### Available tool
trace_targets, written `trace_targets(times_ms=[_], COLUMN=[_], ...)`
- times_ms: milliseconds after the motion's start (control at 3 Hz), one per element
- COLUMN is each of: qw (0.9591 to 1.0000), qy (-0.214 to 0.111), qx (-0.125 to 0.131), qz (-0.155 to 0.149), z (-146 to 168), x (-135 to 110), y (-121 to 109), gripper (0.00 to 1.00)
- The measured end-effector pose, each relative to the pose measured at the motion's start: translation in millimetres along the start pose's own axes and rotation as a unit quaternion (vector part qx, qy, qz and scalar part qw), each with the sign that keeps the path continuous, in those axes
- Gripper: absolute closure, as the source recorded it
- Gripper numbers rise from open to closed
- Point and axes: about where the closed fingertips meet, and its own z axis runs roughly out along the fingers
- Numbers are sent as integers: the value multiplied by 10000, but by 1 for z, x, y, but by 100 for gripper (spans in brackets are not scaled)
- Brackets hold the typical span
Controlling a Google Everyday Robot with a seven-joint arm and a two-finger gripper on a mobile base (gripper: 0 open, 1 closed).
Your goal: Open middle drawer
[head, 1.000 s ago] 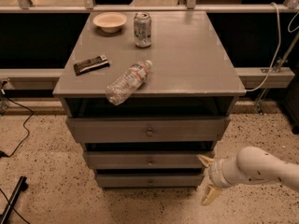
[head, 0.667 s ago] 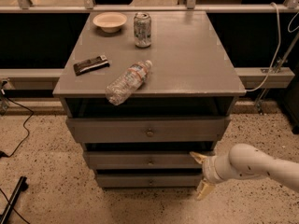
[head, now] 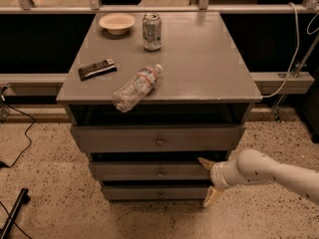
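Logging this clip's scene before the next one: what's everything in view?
cabinet: one, grey, centre, on speckled floor.
top drawer: one, grey, uppermost.
middle drawer: one, grey, second down.
bottom drawer: one, grey, lowest.
bowl: one, cream, cabinet top, back left.
can: one, silver, right of bowl.
bottle: one, clear, lying at top's front edge.
wrapped bar: one, dark, top's left side.
arm: one, white, lower right.
gripper: one, cream jaws spread, at middle drawer's right end.

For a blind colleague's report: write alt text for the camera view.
The robot's gripper, fingers open, sits at the right end of the middle drawer of a grey cabinet; a bottle, can, bowl and bar rest on top.
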Motion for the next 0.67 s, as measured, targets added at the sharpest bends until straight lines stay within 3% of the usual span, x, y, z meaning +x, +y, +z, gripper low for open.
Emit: trace_targets(times_ms=[333,667], qw=[9999,9998], qy=[100,169], qx=[75,87], qz=[-77,-113], z=[5,10], x=[7,10], y=[-14,-22], gripper=[0,17])
